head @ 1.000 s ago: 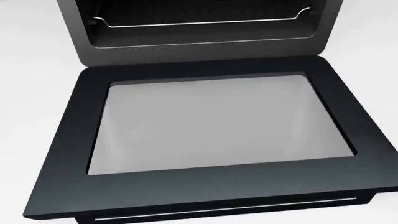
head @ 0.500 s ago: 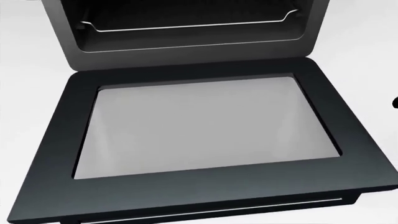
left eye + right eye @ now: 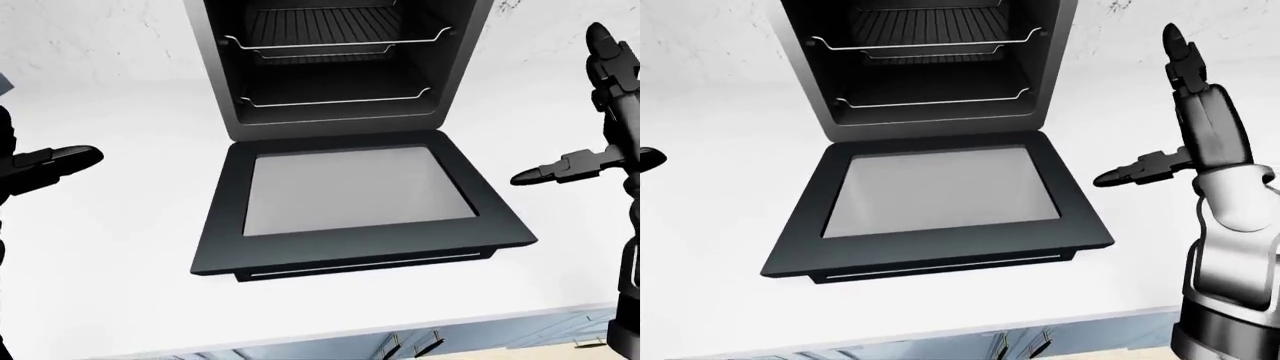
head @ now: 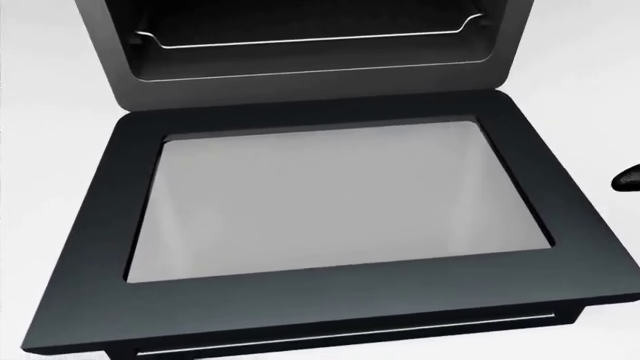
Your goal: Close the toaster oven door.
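The black toaster oven (image 3: 340,67) stands on a white counter with its cavity and wire racks (image 3: 335,43) exposed. Its glass-paned door (image 3: 352,206) lies folded down flat toward me, handle edge (image 3: 370,268) nearest the bottom of the view. My right hand (image 3: 1160,120) hovers open to the right of the door, one finger pointing up and the thumb (image 3: 1130,172) aimed at the door, not touching it. My left hand (image 3: 45,161) floats open at the left edge, well apart from the door. In the head view the door (image 4: 330,202) fills the picture.
The white counter (image 3: 110,285) spreads around the oven, and its near edge (image 3: 400,334) runs along the bottom of the eye views. Below that edge cabinet fronts with handles (image 3: 430,345) show. A white wall rises behind the oven.
The head view has shifted slightly, so the camera moved. A dark fingertip of my right hand now shows lower at that view's right edge. The door stays flat open.
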